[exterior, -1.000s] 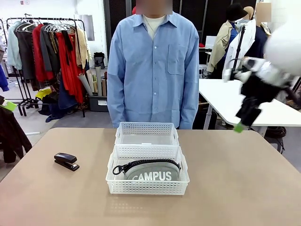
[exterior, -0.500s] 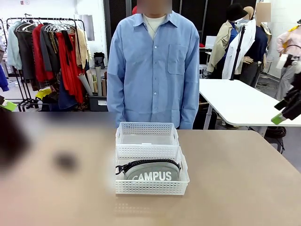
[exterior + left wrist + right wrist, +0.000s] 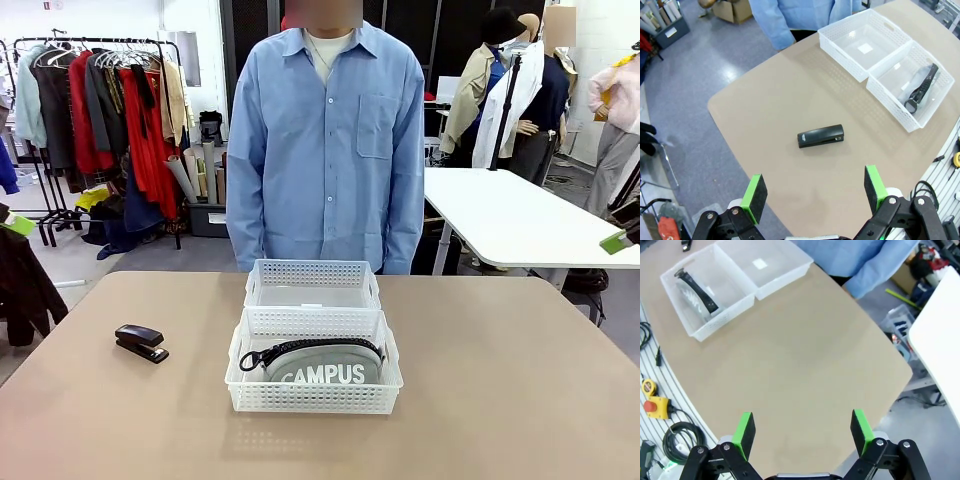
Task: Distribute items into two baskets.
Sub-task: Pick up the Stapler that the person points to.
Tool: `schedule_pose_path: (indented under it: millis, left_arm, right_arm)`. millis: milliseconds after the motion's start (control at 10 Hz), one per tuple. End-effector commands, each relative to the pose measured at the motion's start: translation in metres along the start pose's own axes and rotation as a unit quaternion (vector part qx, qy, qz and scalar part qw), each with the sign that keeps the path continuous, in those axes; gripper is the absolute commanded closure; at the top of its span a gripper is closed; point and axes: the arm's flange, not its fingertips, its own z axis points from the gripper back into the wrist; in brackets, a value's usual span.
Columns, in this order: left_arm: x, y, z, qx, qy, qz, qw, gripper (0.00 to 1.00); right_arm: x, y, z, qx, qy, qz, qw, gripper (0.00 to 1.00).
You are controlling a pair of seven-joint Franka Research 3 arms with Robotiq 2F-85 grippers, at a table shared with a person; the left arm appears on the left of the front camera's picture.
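Holding the pouch (image 3: pixel 322 366), the near basket (image 3: pixel 313 399) touches the far basket (image 3: pixel 312 272); left claw (image 3: pixel 813 187) and right claw (image 3: pixel 802 423) gape.

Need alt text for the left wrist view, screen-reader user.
Open left gripper hangs high above a tan table, a black stapler lying below it. Beyond, two white baskets side by side: one empty, one holding a zip pouch.

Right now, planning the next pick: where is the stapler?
In the front view the stapler lies on the table, left of the near basket holding the pouch.
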Motion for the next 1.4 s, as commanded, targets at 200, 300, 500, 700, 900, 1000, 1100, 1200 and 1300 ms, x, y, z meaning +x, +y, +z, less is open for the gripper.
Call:
schedule_pose_path:
  millis: [200,300,500,700,900,1000,1100,1200,1300]
  left_arm:
    - [-0.001,0.001,0.001,-0.009,-0.007,-0.006,1.0,0.0]
    - [-0.001,0.001,0.001,-0.009,-0.007,-0.006,1.0,0.0]
    - [-0.001,0.001,0.001,-0.009,-0.007,-0.006,1.0,0.0]
    - [-0.001,0.001,0.001,-0.009,-0.007,-0.006,1.0,0.0]
    - [-0.001,0.001,0.001,-0.009,-0.007,-0.006,1.0,0.0]
    - [-0.001,0.001,0.001,-0.009,-0.007,-0.006,1.0,0.0]
    - [-0.001,0.001,0.001,-0.009,-0.007,-0.006,1.0,0.0]
    - [-0.001,0.001,0.001,-0.009,-0.007,-0.006,1.0,0.0]
    - [-0.001,0.001,0.001,-0.009,-0.007,-0.006,1.0,0.0]
  right_arm:
    - [-0.004,-0.006,-0.005,0.001,-0.061,0.005,0.998,0.0]
    - [0.001,-0.006,-0.007,0.009,-0.078,0.015,0.997,0.0]
    - [0.001,-0.012,-0.008,0.024,-0.112,0.016,0.993,0.0]
    - [-0.008,-0.017,-0.009,0.035,-0.146,-0.009,0.989,0.0]
    - [-0.017,-0.019,-0.006,0.056,-0.171,-0.062,0.982,0.0]
    - [-0.023,-0.019,-0.005,0.079,-0.169,-0.098,0.977,0.0]
    - [-0.026,-0.017,-0.004,0.094,-0.169,-0.11,0.975,0.0]
    - [-0.028,-0.014,-0.003,0.1,-0.154,-0.119,0.976,0.0]
    - [-0.031,-0.012,0.0,0.113,-0.142,-0.124,0.976,0.0]
